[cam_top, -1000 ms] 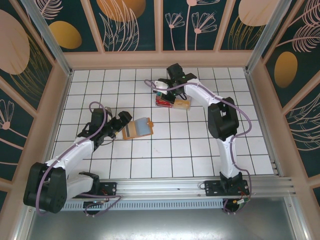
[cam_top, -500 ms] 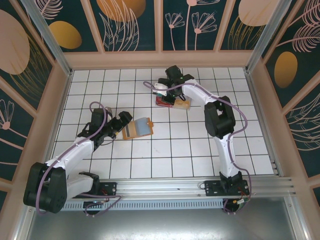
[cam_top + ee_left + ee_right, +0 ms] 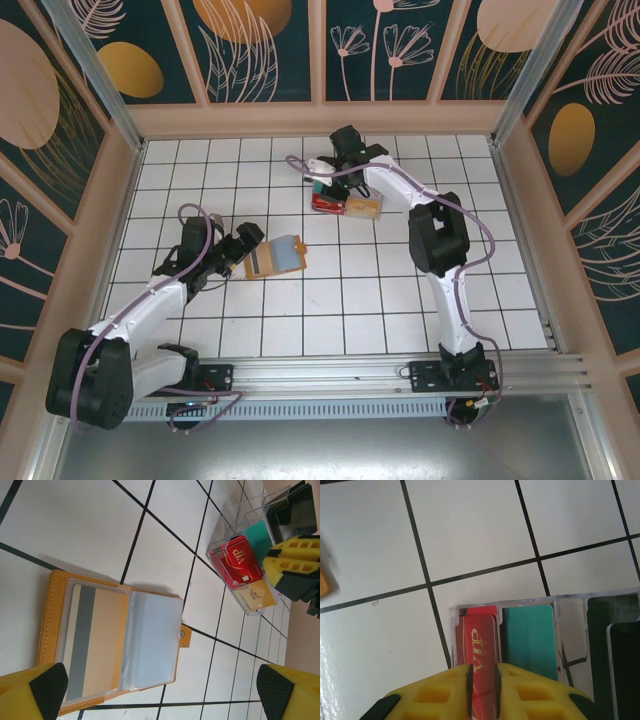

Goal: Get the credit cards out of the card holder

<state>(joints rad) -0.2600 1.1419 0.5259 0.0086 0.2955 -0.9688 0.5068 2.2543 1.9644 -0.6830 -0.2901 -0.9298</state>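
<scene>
**Right gripper (image 3: 328,185) (image 3: 482,672) eased off over the clear tray (image 3: 347,198) (image 3: 520,602)**

Since a second ago it's shifted slightly, and its jaws went from clamped to a thin gap. It sits right above the red card (image 3: 477,640) (image 3: 242,562) lying in the tray near the table's far edge, with nothing pinched that I can see. A teal card (image 3: 530,640) is in the next slot. The left gripper (image 3: 245,243) (image 3: 165,690) hasn't budged; it's spread wide beside the card holder (image 3: 275,256) (image 3: 150,635). The holder lies open left of the table's middle, with a striped beige card (image 3: 95,640) in its pocket.
</scene>
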